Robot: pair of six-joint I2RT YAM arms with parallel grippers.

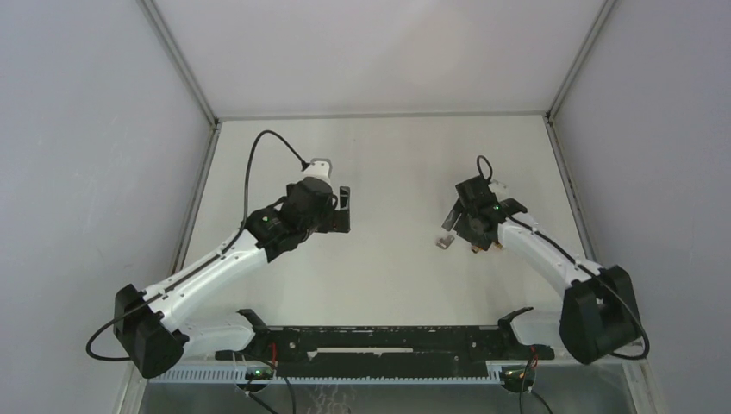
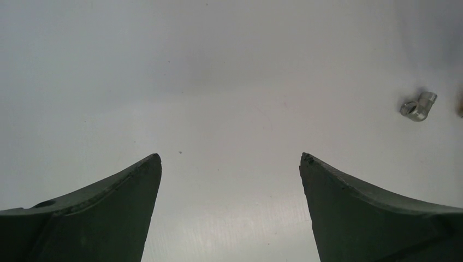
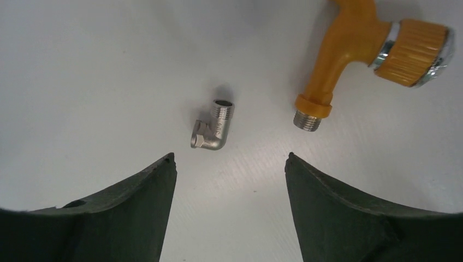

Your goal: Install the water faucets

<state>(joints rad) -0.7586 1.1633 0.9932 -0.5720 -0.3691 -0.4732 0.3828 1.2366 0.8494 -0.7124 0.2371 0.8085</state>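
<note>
**Orange tap and grey fitting loose on the table, both my grippers spread and empty**

Orange tap body [image 3: 349, 60] lies on its side on the white table [image 1: 388, 155], ahead of my right gripper [image 3: 230, 158] and off to its right. Its threaded silvery end points back toward my right-hand fingertip [image 3: 297, 164] and sits just ahead of it, not touching. The ribbed orange knob with its chrome ring is further out to the right, at the edge of the right wrist view.

The grey elbow fitting [image 3: 213, 128] lies flat just ahead of the gap between the right gripper's fingers, nearer the left-hand finger. It touches neither finger. Fitting and tap are near each other but apart.

The right gripper's fingers are spread wide with nothing between them, only bare table.

My left gripper [image 2: 230, 157] is also spread wide and holds nothing. From it, the fitting is far ahead and to the right, small, near the right edge of the left wrist view.

In the top view the left gripper sits well apart from both parts, while the right gripper is right over them.
</note>
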